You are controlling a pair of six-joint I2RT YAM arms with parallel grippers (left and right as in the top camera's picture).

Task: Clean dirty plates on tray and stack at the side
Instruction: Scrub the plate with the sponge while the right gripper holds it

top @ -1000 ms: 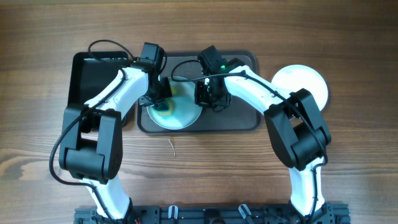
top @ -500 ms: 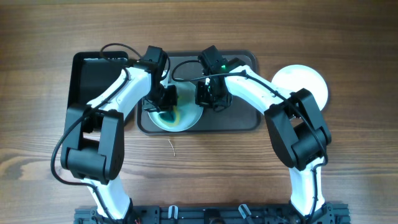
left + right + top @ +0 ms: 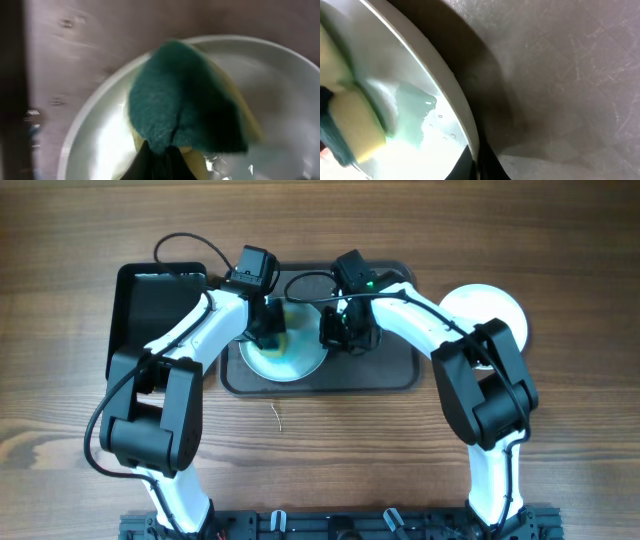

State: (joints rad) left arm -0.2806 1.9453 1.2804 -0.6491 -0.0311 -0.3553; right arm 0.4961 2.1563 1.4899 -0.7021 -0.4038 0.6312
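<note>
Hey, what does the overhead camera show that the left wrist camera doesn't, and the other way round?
Only overhead: both arms, the smaller black tray on the left, and a white plate on the table, right of the grey tray.
Only left wrist: a close look at the sponge, its green scouring face up, and the left gripper pinching it at the lower edge of the picture.
Both: the sponge being rubbed over the pale plate that sits on the grey tray.
</note>
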